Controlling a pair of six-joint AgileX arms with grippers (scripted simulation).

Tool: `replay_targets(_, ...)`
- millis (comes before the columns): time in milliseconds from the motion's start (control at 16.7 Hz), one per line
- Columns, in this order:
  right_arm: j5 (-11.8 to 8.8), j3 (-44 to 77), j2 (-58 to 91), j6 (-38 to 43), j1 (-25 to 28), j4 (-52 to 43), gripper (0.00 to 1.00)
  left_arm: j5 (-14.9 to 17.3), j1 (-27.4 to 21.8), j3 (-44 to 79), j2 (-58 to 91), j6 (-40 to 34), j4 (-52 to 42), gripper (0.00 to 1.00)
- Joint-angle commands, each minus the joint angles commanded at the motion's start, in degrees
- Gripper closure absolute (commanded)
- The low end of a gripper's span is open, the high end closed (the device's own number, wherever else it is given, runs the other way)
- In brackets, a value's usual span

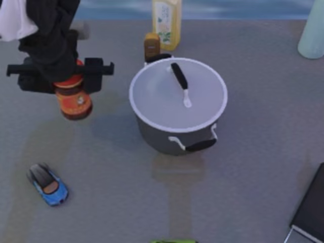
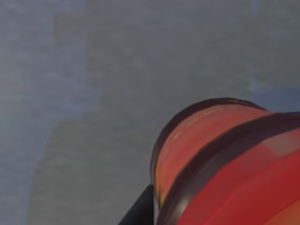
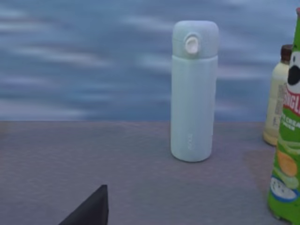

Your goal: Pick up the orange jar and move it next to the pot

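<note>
The orange jar hangs above the table's left side, tilted, with its red lid up between the fingers of my left gripper, which is shut on it. The jar fills the near corner of the left wrist view, and one dark finger presses against its side. The pot, dark grey with a white-rimmed lid and black handles, stands at the table's middle, to the right of the jar with a clear gap between them. My right gripper is parked low at the right side of the table.
A pale-yellow bottle and a small brown jar stand just behind the pot. A blue toy car lies front left. A mint flask stands back right, and a green chips can is near it. A dark object sits front right.
</note>
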Motion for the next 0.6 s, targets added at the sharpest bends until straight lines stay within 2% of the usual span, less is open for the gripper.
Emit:
replay_targets(180, 0.0, 0.0, 0.0, 0.0, 0.0, 0.0, 0.00, -1.5, -1.8, -2.7, -1.3, -3.9, 2.0, 1.00)
replay_targets(600, 0.0, 0.0, 0.0, 0.0, 0.0, 0.0, 0.00, -1.4, -1.4, -3.7, 0.0, -3.8, 4.1, 1.00)
